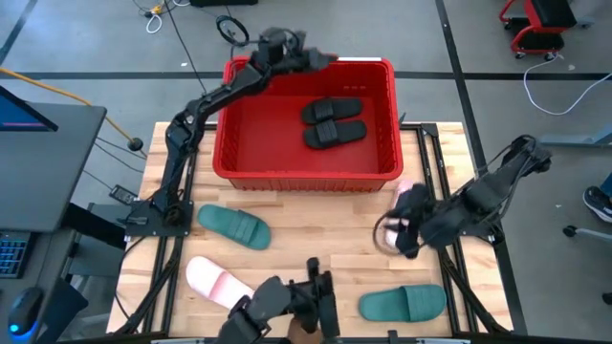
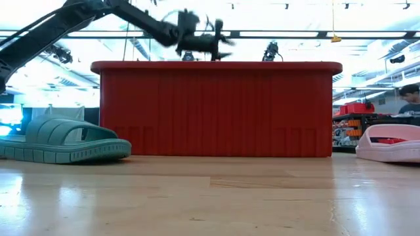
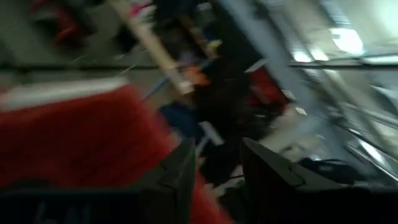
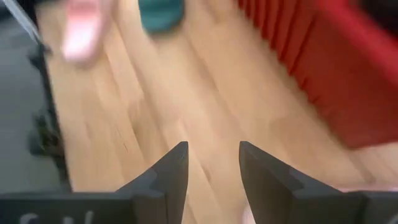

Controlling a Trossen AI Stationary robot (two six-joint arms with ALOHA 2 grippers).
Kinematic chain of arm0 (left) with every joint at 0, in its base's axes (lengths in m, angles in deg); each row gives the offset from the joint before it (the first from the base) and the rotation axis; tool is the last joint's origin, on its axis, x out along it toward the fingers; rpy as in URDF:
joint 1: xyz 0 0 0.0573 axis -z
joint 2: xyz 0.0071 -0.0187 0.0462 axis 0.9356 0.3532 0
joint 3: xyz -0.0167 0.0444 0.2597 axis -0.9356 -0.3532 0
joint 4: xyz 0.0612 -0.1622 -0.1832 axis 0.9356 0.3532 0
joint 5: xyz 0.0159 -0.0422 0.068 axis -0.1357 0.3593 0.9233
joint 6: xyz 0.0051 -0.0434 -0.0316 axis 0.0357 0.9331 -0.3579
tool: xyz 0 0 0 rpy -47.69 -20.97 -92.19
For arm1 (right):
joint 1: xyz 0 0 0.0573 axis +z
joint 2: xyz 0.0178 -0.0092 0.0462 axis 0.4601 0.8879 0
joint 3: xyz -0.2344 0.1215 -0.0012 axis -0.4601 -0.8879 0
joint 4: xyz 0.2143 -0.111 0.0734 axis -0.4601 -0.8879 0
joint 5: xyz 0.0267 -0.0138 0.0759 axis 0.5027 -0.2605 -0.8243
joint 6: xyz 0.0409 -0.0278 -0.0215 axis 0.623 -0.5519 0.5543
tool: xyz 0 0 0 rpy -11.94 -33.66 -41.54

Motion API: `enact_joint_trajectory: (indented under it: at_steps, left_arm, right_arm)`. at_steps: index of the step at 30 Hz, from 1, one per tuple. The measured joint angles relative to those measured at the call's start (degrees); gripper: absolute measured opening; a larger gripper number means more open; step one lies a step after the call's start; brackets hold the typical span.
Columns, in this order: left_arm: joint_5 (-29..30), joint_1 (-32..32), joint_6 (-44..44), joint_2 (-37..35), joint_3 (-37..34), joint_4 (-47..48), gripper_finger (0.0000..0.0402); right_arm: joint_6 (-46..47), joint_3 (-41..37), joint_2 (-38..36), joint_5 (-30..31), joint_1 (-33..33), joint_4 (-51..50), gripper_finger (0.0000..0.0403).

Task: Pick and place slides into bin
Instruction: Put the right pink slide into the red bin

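The red bin [image 1: 306, 170] stands at the table's far middle with two black slides [image 1: 333, 122] lying on its floor. My left gripper [image 1: 325, 59] is open and empty, high over the bin's far rim; it also shows in the low view [image 2: 211, 43] and its own wrist view [image 3: 217, 152]. My right gripper [image 1: 402, 229] is open and empty [image 4: 214, 149] over the table at the right, just beside a pale pink slide [image 1: 406, 196]. A green slide [image 1: 234, 226], a second pink slide [image 1: 215, 280] and a second green slide [image 1: 402, 304] lie soles down on the table.
A dark camera mount [image 1: 292, 304] sits at the near edge's middle. Bare wooden table [image 1: 320, 229] lies between the bin and the near edge. A person [image 2: 410, 98] shows in the room beyond the table at the right.
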Motion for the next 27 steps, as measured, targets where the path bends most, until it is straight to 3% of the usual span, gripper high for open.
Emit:
enact_joint_trajectory:
  at_steps: [7,10,16,23,27]
  left_arm:
    - [-6.56,2.85,-0.05,-0.61,16.3,-1.77,0.0145]
    - [-7.5,4.03,0.68,-4.76,12.66,-8.51,0.0149]
    - [-12.47,6.61,1.26,-9.58,12.4,-7.78,0.0147]
    - [-18.03,10.88,1.66,-13.14,12.36,-7.8,0.0135]
    - [-20.97,13.19,1.66,-13.9,12.36,-7.76,0.0133]
  right_arm:
    - [-1.1,-0.02,11.4,-1.73,2.56,-0.7,0.0148]
    - [0.58,-0.02,13.34,-1.81,2.66,-2.01,0.0148]
    - [7.99,-0.02,16.6,-3.08,2.66,-9.29,0.0148]
    - [10.21,-0.02,21.41,-8.52,2.69,-8.56,0.0148]
    - [14.06,-0.02,24.8,-8.25,2.3,-14.96,0.0148]
